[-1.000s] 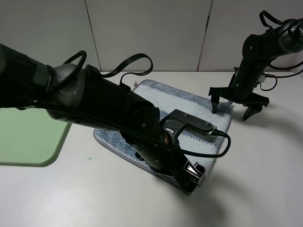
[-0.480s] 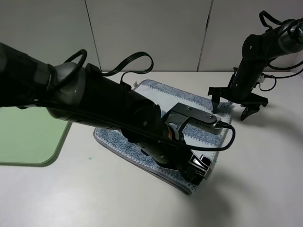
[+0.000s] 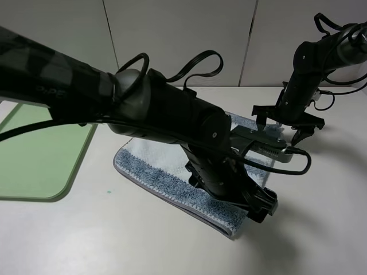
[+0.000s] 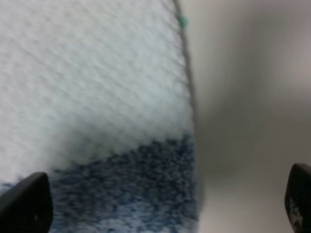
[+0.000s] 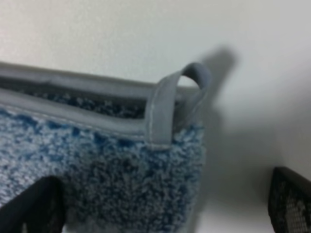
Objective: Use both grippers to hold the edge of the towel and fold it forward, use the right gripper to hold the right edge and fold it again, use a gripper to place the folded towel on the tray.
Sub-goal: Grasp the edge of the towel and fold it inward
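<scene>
Two grippers: left gripper over the near right corner of the towel, right gripper over its far right corner. Both have fingers spread wide, holding nothing. The left arm sprawls across the cloth and should probably clear off before the second fold.
Table: pale, smooth, hard.
Tray: flat pale-green plastic, rounded corner, low rim; left of the towel, well apart.
Towel: fluffy terry, blue-grey and white stripes, mid-table, seemingly doubled already.
Hem: thin grey stitched band, two runs stacked at the far right corner; pinch both layers here, not the pile.
Loop: small grey tape arching up at that corner; a likely snag, so avoid it.
</scene>
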